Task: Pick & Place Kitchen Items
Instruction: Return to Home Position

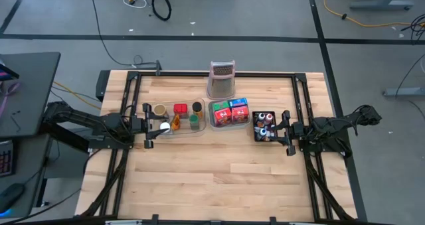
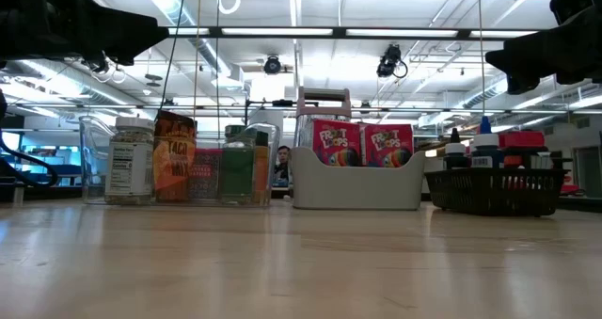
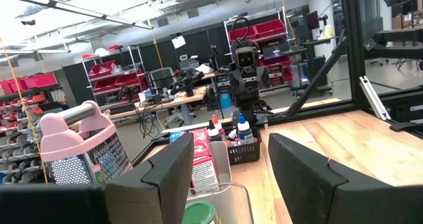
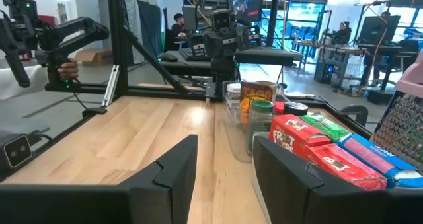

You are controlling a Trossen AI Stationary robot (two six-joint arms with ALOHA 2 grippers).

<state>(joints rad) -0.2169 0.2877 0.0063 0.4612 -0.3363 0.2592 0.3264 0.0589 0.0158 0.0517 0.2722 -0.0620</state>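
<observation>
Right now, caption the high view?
Open left hand and right hand flank clear tray, grey tray, black basket; grater behind.

We see a smooth, pale wood counter, a perforated metal grater with a pink plastic handle, and glossy cardboard boxes.

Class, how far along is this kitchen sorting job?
Looks done: jars and packets in the clear plastic tray, red boxes in the grey caddy, small bottles in the black mesh basket. In hand: nothing; left gripper and right gripper open. Left: no loose items visible.
</observation>
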